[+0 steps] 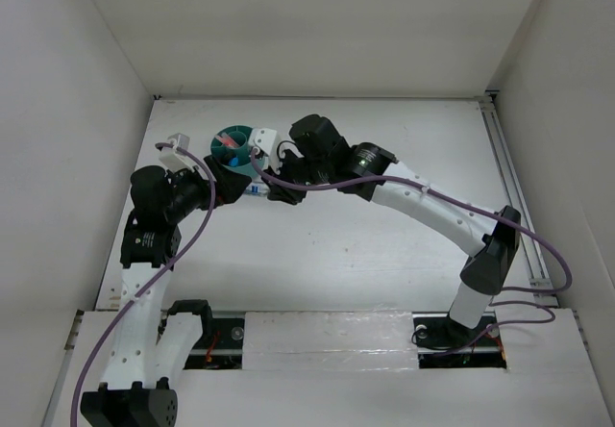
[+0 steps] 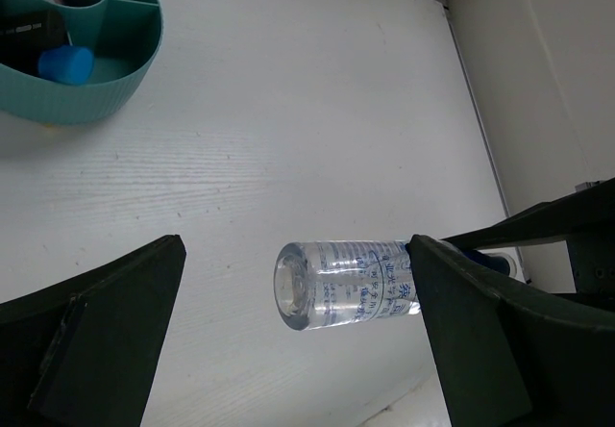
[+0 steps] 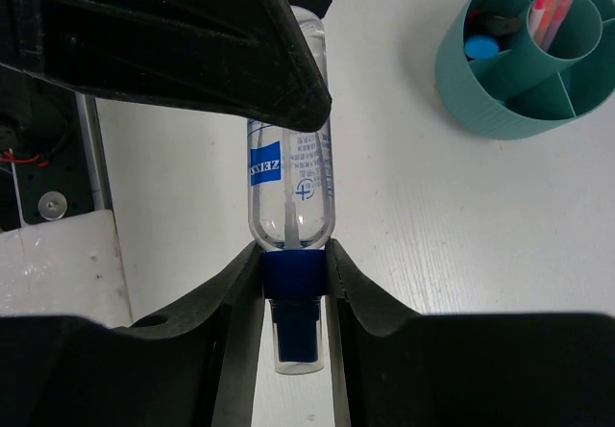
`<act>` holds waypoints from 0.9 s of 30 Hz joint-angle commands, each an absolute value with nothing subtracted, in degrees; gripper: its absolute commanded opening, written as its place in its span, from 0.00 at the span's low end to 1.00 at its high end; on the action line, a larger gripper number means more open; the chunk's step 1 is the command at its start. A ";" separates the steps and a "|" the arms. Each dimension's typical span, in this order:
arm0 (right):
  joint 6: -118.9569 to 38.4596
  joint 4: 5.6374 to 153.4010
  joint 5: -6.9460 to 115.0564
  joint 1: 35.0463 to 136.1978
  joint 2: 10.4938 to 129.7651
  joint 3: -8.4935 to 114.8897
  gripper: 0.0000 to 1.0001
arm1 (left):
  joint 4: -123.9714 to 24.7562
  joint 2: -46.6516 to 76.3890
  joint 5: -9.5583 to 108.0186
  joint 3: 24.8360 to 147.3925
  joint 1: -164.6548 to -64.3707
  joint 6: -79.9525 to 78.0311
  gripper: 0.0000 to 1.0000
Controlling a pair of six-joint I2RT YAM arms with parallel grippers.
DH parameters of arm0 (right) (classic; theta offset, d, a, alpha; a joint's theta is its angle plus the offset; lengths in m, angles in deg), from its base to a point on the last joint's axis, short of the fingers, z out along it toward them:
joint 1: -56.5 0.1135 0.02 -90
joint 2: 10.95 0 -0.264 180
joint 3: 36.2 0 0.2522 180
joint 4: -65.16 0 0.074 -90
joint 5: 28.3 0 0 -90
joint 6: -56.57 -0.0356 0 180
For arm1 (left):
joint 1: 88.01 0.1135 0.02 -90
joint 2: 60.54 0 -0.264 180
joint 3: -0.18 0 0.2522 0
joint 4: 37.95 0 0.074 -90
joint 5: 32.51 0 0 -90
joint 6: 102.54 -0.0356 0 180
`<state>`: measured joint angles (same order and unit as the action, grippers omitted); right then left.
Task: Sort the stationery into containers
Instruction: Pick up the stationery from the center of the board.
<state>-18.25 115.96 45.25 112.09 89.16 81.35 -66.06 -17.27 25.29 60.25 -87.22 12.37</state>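
My right claw (image 3: 293, 273) is pinched on the blue collar of the clear plastic tube with blue cap (image 3: 288, 187), held level just near-right of the round teal divided tub (image 3: 500, 110). I guess that leaves the body free for the left claw (image 2: 293, 321), which gapes wide near it and grips nothing. White woodgrain surface (image 2: 288, 110), bare white walls (image 1: 58, 110).

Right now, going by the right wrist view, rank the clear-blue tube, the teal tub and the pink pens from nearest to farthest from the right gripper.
1. clear-blue tube, clamped at its blue collar in the right gripper.
2. teal tub, upper right, near wall.
3. pink pens, standing in the tub's central ring.
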 commanded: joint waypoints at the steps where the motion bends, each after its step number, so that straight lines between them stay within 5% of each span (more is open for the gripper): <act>1: -18.15 112.15 44.56 112.39 85.46 83.56 0.00 | -65.51 -17.21 26.73 59.91 -87.31 11.37 1.00; 17: -0.48 127.52 39.73 111.34 90.73 83.81 0.00 | -63.93 -18.88 22.96 59.91 -87.31 11.37 1.00; 27: 13.05 139.29 22.68 107.65 96.97 94.52 0.00 | -58.22 -20.02 8.89 57.46 -87.31 11.98 1.00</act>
